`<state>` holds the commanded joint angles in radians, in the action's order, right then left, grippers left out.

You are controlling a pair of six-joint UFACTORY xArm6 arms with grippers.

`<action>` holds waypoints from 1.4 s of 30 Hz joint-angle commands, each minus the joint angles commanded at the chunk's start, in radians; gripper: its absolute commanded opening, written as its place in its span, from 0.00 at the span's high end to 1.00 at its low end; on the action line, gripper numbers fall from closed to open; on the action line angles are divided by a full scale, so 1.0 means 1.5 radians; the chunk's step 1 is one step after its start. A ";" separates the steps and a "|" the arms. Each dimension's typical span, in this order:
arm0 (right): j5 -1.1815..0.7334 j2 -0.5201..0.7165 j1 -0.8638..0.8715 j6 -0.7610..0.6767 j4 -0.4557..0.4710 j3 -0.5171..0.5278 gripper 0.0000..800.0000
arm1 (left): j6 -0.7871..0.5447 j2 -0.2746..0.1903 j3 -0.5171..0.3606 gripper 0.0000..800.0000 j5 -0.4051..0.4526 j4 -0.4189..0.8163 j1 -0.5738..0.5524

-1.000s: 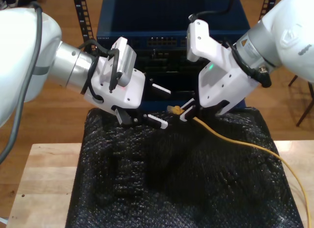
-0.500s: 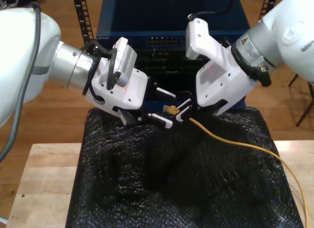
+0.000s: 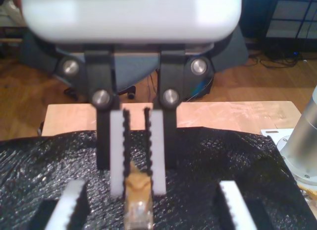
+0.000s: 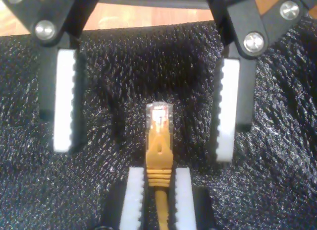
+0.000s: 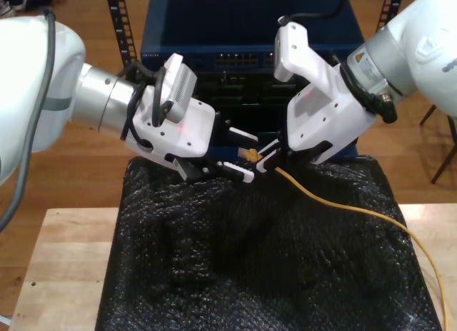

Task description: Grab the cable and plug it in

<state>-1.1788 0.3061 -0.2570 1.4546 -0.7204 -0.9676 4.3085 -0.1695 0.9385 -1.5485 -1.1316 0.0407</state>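
Handover point above the black padded mat (image 5: 250, 274), which lies over the wooden worktop (image 5: 64, 274).

My second gripper (image 5: 265, 160), on the arm at the exterior view's right, has its jaws clenched on the cable (image 5: 343, 206). In the second wrist view the two white toothed pads (image 4: 133, 200) press on the ribbed yellow boot just behind the plug (image 4: 159, 113). The plug is clear-grey and sticks out free past the pads, roughly in line with them.

My first gripper (image 5: 241, 156), on the arm at the exterior view's left, faces the second one nose to nose. Its jaws are closing but still well apart. The plug tip sits in the gap between its pads (image 4: 64, 106), touching neither.

The first wrist view agrees: the second gripper's pads (image 3: 158, 150) are close together on the yellow boot, with the plug (image 3: 137, 210) pointing at the camera.

From the second gripper the cable runs down toward the exterior view's right and rests on the mat. It then curves off the mat's right edge and down the right side of that view.

Behind both grippers stands a dark blue rack unit (image 5: 214, 31) with a row of ports on its front.
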 joint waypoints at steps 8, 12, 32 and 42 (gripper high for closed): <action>0.000 0.000 0.014 0.000 0.000 0.000 0.99 | 0.000 0.008 0.001 0.30 -0.001 -0.001 0.011; 0.000 0.000 0.013 0.000 0.000 0.001 0.99 | 0.000 0.008 0.001 0.33 -0.002 -0.002 0.011; -0.001 -0.002 0.011 0.001 -0.001 0.004 0.99 | 0.000 0.008 0.003 0.37 -0.018 -0.004 0.011; -0.002 -0.002 0.010 0.001 -0.001 0.005 0.99 | 0.001 0.015 0.002 0.53 -0.017 -0.005 0.011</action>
<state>-1.1818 0.3030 -0.2417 1.4561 -0.7219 -0.9599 4.3100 -0.1465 0.9415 -1.5746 -1.1393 0.0575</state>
